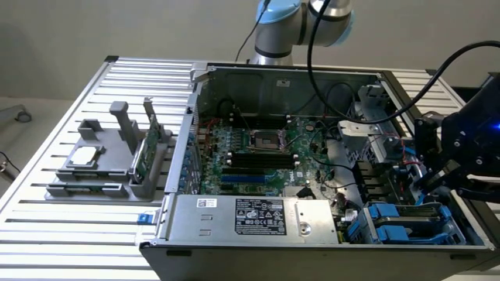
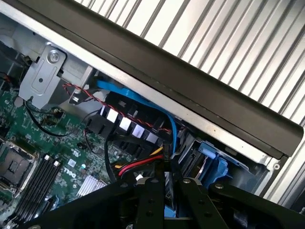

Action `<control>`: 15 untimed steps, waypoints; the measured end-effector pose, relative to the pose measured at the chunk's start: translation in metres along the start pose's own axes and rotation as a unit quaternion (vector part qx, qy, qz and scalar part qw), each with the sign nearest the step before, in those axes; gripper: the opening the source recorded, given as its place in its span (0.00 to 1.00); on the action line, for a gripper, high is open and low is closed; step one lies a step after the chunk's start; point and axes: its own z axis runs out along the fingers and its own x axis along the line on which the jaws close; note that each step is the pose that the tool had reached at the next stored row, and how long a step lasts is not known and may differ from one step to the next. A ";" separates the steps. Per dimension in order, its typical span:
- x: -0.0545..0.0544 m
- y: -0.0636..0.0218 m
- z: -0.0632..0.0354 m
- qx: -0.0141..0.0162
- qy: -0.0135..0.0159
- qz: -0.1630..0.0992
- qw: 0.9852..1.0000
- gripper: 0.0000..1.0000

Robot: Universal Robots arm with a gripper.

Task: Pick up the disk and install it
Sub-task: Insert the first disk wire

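- The disk point(image 1: 414, 219) point(image 2: 213, 164) sits down in the drive bay at the lower right corner of the open computer case point(image 1: 281, 73). I see its blue rails along the edges.
- My claw point(image 1: 432, 181) point(image 2: 165, 183) hangs at the right edge of the exterior view, just above that bay and apart from the disk. In the wrist view its two black fingers point(image 2: 147, 202) are drawn together to a narrow slit, and something thin seems to be clamped between them.
- Near the claw in the wrist view, a bundle of red, yellow and black wires point(image 2: 138, 164) and a blue flat cable point(image 2: 143, 100) run past the bay.
- The green motherboard point(image 1: 258, 152) fills the middle of the case. A silver power supply point(image 1: 258, 216) with a white label lies along the case's near side, left of the bay.
- On the exterior view's left, a grey holder point(image 1: 102, 175) stands on the slatted bench point(image 1: 70, 234). It carries a small square silver chip point(image 1: 84, 155) and an upright green card point(image 1: 149, 149).
- The arm's base point(image 1: 281, 23) rises behind the case at the top of the frame.
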 end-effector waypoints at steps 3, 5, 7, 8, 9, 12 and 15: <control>0.000 -0.0004 0.0000 0.002 0.001 0.002 1.000 0.17; 0.000 -0.0007 0.0000 0.004 0.002 0.004 1.000 0.17; 0.000 -0.0009 0.0000 0.005 0.002 0.005 1.000 0.17; 0.001 -0.0009 -0.0001 0.006 0.000 0.006 1.000 0.17; 0.001 -0.0009 -0.0001 0.007 -0.003 0.008 1.000 0.17; 0.001 -0.0012 0.0000 0.013 -0.015 0.011 1.000 0.17; 0.001 -0.0013 -0.0001 0.021 -0.031 0.015 0.999 0.17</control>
